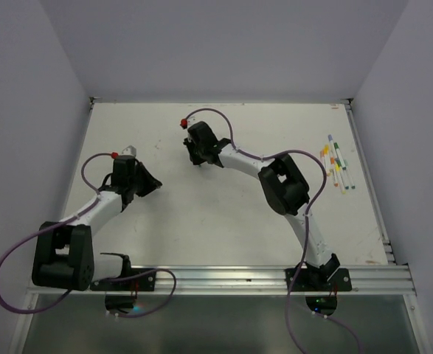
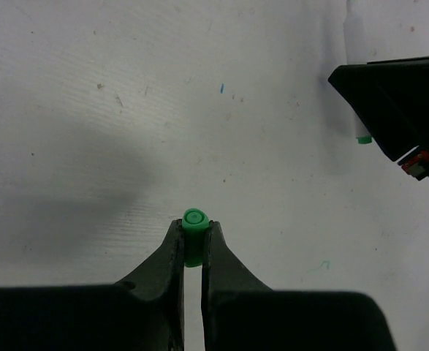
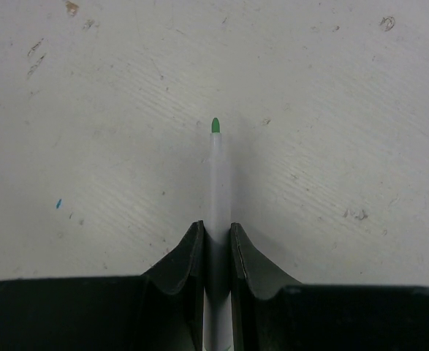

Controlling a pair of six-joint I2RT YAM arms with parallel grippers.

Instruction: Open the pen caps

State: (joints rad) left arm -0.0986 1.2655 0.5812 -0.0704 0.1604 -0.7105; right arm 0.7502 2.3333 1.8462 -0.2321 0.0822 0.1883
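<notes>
Left pincer (image 2: 194, 228) clamped on green cap (image 2: 194, 217), right pincer (image 3: 215, 228) on its pen (image 3: 215, 168); other pens (image 1: 339, 166) lie nearer right arm.

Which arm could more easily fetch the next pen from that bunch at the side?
Probably the right: the other pens lie on its side, far from the left gripper, which grips the green cap. The right gripper must first drop its uncapped pen.
</notes>
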